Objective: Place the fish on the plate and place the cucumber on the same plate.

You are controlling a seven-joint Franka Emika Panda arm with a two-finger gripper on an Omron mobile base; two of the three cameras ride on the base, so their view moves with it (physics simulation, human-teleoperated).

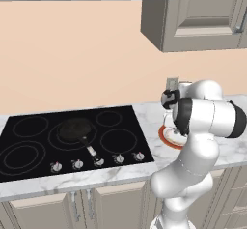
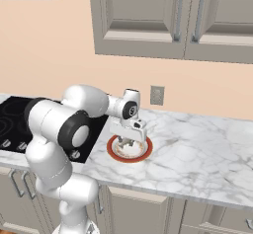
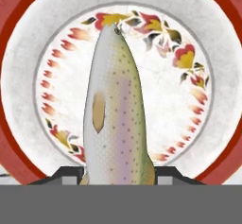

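Silvery speckled fish (image 3: 118, 109) is held roughly level, pinched between the jaws of the two-finger gripper (image 2: 127, 142). It's right over the white centre of the round red-rimmed plate (image 2: 144, 151), which is sitting on the marble counter (image 2: 197, 159).

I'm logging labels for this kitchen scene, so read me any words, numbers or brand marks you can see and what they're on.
None can be read.
The plate carries a painted flower wreath, no lettering.
The fish shows spots, no marks.
The stove knobs are too small to show any markings.
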